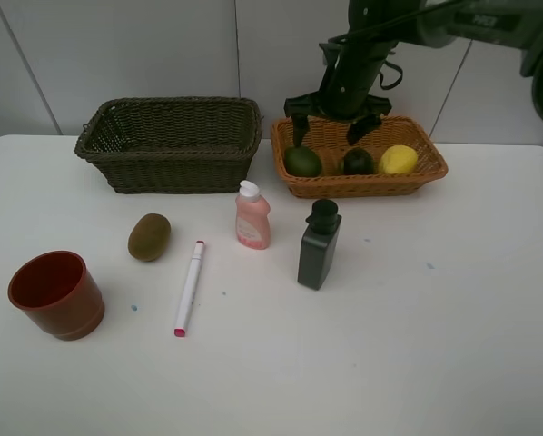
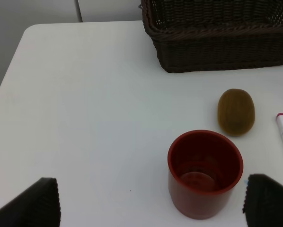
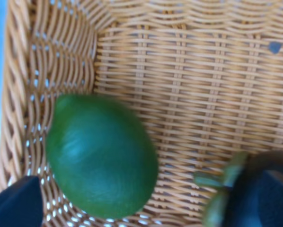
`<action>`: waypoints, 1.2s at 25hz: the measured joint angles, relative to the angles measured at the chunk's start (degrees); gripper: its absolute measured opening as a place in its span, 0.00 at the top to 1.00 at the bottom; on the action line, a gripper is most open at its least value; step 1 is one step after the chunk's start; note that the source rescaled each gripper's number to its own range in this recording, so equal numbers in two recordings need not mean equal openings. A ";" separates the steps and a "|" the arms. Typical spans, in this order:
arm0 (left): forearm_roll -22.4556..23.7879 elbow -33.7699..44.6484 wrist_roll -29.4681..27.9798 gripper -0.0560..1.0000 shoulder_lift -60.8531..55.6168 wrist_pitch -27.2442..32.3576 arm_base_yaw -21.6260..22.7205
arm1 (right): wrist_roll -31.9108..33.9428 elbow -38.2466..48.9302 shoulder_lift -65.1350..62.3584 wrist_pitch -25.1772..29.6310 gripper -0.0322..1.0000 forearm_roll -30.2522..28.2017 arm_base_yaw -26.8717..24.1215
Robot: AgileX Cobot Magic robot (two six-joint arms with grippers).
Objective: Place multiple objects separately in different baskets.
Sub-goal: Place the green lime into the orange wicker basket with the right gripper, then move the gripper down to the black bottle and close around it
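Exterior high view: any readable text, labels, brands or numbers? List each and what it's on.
Nothing is legible.
Pale lettering on the right arm, upper link: too blurred to read.
Faint print on the pink white-capped bottle: too small to read.
No markings visible on the white pink-tipped marker, dark grey-green bottle or red plastic cup.
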 joint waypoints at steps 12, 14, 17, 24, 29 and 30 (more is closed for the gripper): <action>0.00 0.00 0.00 0.00 0.00 0.00 0.00 | 10.28 0.00 -8.39 9.59 0.00 -0.02 0.00; 0.00 0.00 0.00 0.00 0.00 0.00 0.00 | 14.56 0.00 -10.76 9.75 0.01 -0.45 0.06; 0.00 0.00 0.00 0.00 0.00 0.00 0.00 | 20.26 0.00 -14.00 9.99 0.06 -1.88 0.95; 0.00 0.00 0.00 0.00 0.00 0.00 0.00 | 28.47 2.37 -19.28 9.94 0.23 -3.20 5.17; 0.00 0.00 0.00 0.00 0.00 0.00 0.00 | 30.52 14.73 -23.99 9.91 0.24 -3.38 6.11; 0.00 0.00 0.00 0.00 0.00 0.00 0.00 | 30.64 17.30 -25.28 9.98 0.24 -3.57 6.16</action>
